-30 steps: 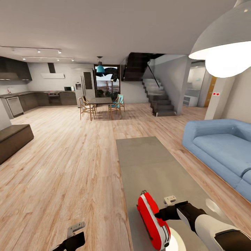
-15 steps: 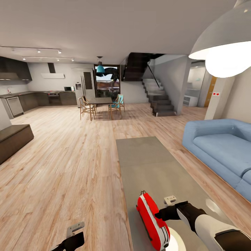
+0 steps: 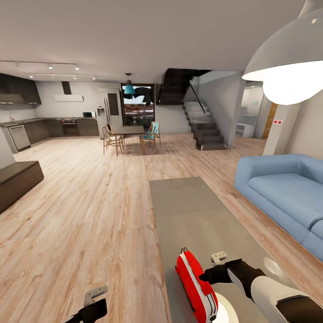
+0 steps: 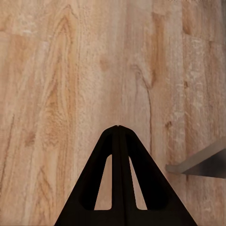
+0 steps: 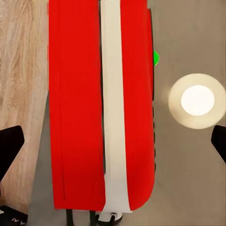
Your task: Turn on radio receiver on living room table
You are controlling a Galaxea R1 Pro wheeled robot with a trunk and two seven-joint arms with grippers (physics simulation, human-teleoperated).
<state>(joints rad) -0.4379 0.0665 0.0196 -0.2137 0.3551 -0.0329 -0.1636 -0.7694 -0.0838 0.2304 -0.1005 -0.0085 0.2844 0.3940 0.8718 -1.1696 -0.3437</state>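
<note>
The red radio receiver [image 3: 193, 282] with white edge trim stands on edge near the near end of the long grey table [image 3: 193, 211]. My right gripper [image 3: 205, 275] is at its right side, open. In the right wrist view the radio [image 5: 80, 103] lies edge-on ahead, between the widely spread black fingertips [image 5: 9, 146], with the green dial centre [image 5: 156, 58] peeking past its side. My left gripper [image 3: 96, 306] hangs low over the wood floor left of the table; its fingers [image 4: 117, 141] are pressed together, holding nothing.
A blue sofa [image 3: 287, 188] runs along the table's right side. A white dome lamp [image 3: 287, 58] hangs above, its glare on the tabletop [image 5: 197, 100]. A dark bench [image 3: 15, 179] stands at the left. Dining table with chairs [image 3: 128, 134], stairs [image 3: 204, 128] and kitchen lie far ahead.
The radio sits a touch lower and nearer in the head view, and the whole picture has shifted slightly. Both arms stay almost still.
</note>
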